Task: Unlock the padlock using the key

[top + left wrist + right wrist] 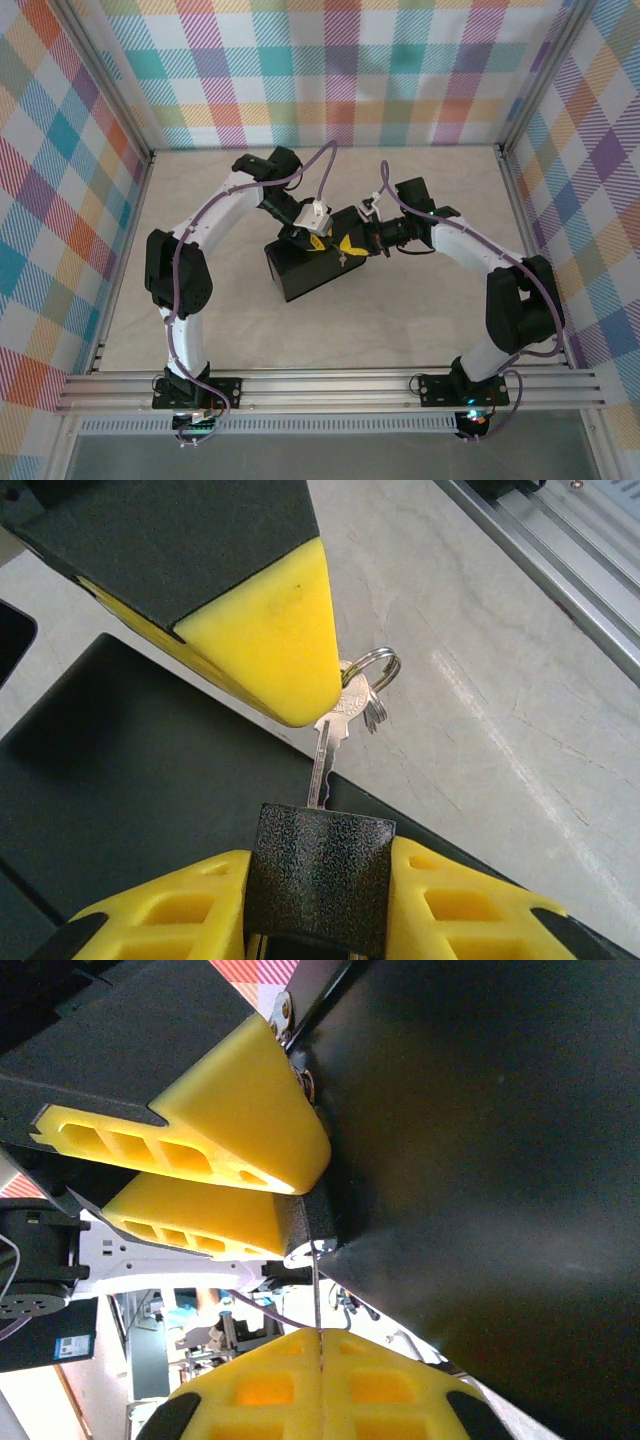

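Observation:
In the left wrist view the dark speckled padlock (320, 880) sits clamped between my left gripper's (320, 865) yellow fingers (170, 915). The thin silver key (322, 765) runs blade-first into the padlock's end face. Its head, with a small ring (375, 670), is pinched under a right finger (270, 630). In the right wrist view my right gripper (320, 1340) is shut on the key (317, 1295), seen edge-on, reaching to the padlock (315, 1225). From above, the left gripper (312, 240) and right gripper (352, 243) meet over the box.
A black box (310, 270) lies under both grippers at mid-table; its dark surface (120, 780) is just behind the padlock and looms close on the right (480, 1160). Purple cables (322, 175) loop over the arms. An aluminium rail (330, 385) lines the near edge.

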{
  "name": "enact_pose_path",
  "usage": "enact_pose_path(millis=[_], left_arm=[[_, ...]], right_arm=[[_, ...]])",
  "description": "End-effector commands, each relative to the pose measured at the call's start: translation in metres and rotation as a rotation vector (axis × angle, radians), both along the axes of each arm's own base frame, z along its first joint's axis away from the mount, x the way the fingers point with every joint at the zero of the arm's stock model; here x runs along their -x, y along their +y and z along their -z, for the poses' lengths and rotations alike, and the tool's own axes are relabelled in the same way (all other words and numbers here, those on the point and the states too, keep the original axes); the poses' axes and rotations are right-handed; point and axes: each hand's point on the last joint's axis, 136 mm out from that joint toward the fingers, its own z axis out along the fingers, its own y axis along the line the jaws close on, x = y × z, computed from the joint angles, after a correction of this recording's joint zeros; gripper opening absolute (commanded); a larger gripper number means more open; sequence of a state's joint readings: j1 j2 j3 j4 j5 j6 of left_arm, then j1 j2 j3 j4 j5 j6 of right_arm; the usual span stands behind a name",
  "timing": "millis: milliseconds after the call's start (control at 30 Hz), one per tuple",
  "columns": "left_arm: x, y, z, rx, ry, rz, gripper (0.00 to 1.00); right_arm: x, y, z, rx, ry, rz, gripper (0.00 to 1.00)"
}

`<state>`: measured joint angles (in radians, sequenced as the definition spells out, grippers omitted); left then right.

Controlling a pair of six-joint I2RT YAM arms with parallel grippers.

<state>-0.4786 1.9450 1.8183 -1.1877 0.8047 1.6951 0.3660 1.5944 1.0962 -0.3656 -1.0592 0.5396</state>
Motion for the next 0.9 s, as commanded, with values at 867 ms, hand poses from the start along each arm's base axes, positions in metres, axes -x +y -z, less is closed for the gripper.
enact_pose_path(millis=[867], left_arm=[[0.01,0.006,0.009,-0.025,0.064,-0.012,0.32]], right_arm=[[-0.014,0.008,0.002,-0.003,-0.025,0.011,0.0]])
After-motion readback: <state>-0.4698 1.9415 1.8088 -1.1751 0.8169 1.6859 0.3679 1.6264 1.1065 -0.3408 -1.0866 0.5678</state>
